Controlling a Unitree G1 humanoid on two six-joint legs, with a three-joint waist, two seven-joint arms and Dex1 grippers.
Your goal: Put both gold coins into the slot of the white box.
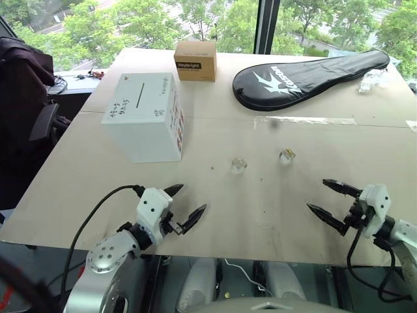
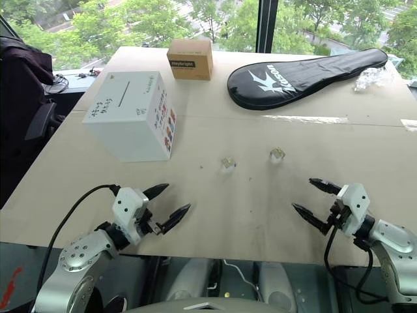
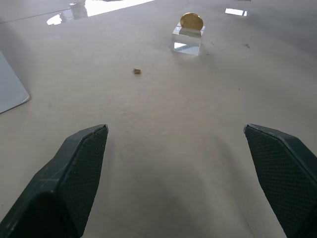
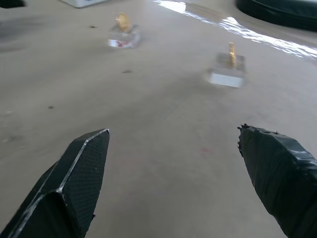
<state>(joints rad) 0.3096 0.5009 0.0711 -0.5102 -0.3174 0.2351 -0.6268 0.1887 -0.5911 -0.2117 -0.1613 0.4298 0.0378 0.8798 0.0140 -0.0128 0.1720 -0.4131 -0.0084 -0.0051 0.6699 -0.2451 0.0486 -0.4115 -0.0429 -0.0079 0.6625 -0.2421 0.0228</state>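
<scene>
Two gold coins stand upright in small clear blocks on the table's middle: one to the left, the other to the right. The white box sits at the left, its slot a dark slit across the top. My left gripper is open near the front edge, well short of the left coin. My right gripper is open too, in front of and to the right of the right coin. Nothing is between either pair of fingers.
A small brown cardboard box stands at the back centre. A black racket cover lies at the back right with crumpled clear plastic beside it. A dark chair stands off the table's left edge.
</scene>
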